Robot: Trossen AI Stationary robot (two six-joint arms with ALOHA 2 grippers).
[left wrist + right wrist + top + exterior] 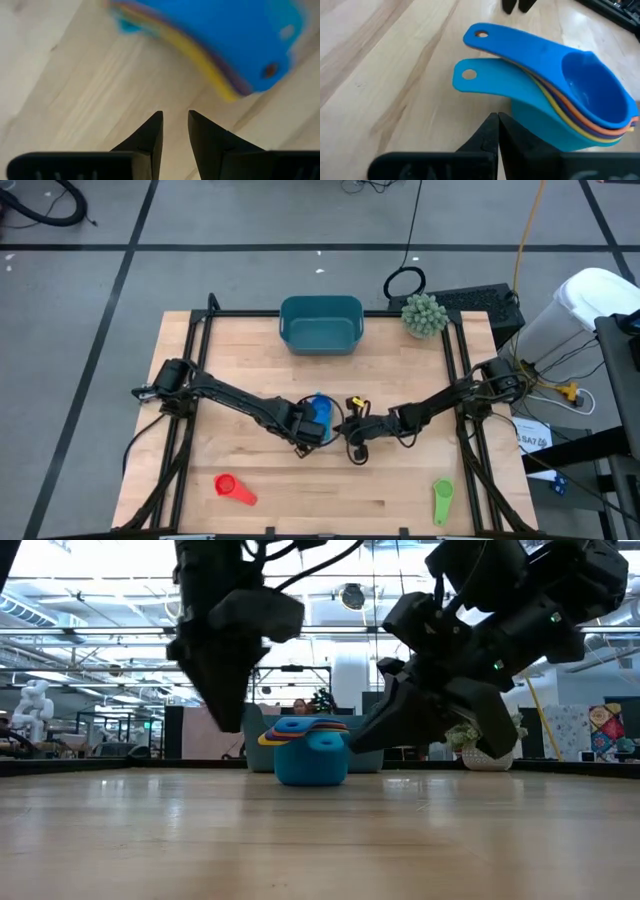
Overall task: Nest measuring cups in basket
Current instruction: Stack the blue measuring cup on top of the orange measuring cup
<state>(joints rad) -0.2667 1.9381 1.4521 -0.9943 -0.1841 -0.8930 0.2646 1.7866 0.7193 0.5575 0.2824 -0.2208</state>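
A nested stack of measuring cups stands on its light-blue bottom bowl at mid-table, with yellow, orange and a dark-blue cup on top. A red cup and a green cup lie apart near the table's near edge. The teal basket sits at the far edge. My left gripper hovers just left of the stack, its fingers a narrow gap apart with nothing between them. My right gripper is shut, its tips right at the light-blue bowl's side. My right gripper comes at the stack slanting down from the table's right, its shut fingertips close against the light-blue cup's bowl below its handle. I cannot tell whether they touch it. The stack stands on the table.
A spiky green plant ball sits at the far right corner beside the basket. Bare wooden table lies between the stack and the basket. Black frame rails run along the table's sides.
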